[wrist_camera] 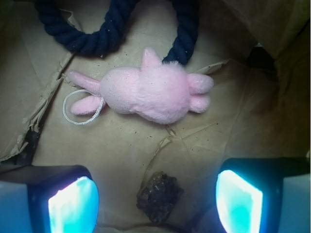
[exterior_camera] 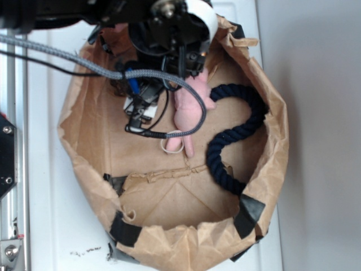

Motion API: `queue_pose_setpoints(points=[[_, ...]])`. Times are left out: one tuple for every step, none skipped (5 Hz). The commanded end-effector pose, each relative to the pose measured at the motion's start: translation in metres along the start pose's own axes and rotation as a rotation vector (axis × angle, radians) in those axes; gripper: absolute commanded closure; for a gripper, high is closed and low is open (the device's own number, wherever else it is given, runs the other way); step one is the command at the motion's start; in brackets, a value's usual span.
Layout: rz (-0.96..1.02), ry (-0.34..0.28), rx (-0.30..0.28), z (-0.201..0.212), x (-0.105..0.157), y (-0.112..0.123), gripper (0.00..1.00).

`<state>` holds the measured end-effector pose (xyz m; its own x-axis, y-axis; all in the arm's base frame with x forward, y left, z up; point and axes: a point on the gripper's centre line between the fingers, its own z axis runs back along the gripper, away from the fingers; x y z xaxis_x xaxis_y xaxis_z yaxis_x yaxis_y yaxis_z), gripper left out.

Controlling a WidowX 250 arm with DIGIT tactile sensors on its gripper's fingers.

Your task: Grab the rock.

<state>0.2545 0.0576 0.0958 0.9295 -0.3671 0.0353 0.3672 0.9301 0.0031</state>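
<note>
Rock (wrist_camera: 159,196): small, dark brown, rough and grainy, lying on the brown paper floor between the two fingers of the pincer (wrist_camera: 155,199), about midway in the wrist view and touching neither. Seen in the wrist view only; in the exterior view the arm covers that spot.

Pincer: spread wide, holding nothing. Fingertips (wrist_camera: 73,206) glow pale cyan at the lower corners of the wrist view, one at each side of the rock. In the exterior view the pincer's fingers cannot be made out under the black arm body (exterior_camera: 169,28) and its grey braided cable (exterior_camera: 84,62).

Pink plush toy (wrist_camera: 150,92): lies on its side beyond the rock, well apart from it, with a white string loop (wrist_camera: 80,109) at one end. The exterior view shows it (exterior_camera: 189,107) partly under the arm, loop (exterior_camera: 172,145) at its lower end.

Navy rope (wrist_camera: 97,41): thick, twisted, curving past the toy's far side; the exterior view alone shows its full S-shaped run (exterior_camera: 237,135) along the bag's right wall.

Paper bag (exterior_camera: 265,73): brown, crumpled, rolled-down rim, black tape patches (exterior_camera: 248,214) at the corners; whole outline visible in the exterior view only. It stands on a white surface (exterior_camera: 51,226).

Markings: no readable writing or brand in either view.
</note>
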Motion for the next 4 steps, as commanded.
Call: queue_pose_setpoints(points=[[-0.026, -0.053, 0.042, -0.009, -0.01, 0.012, 0.0], [-0.061, -0.067, 0.054, -0.017, -0.023, 0.017, 0.0], [-0.065, -0.073, 0.065, -0.029, -0.021, 0.02, 0.0], [-0.061, -0.075, 0.069, -0.036, -0.016, 0.017, 0.0]])
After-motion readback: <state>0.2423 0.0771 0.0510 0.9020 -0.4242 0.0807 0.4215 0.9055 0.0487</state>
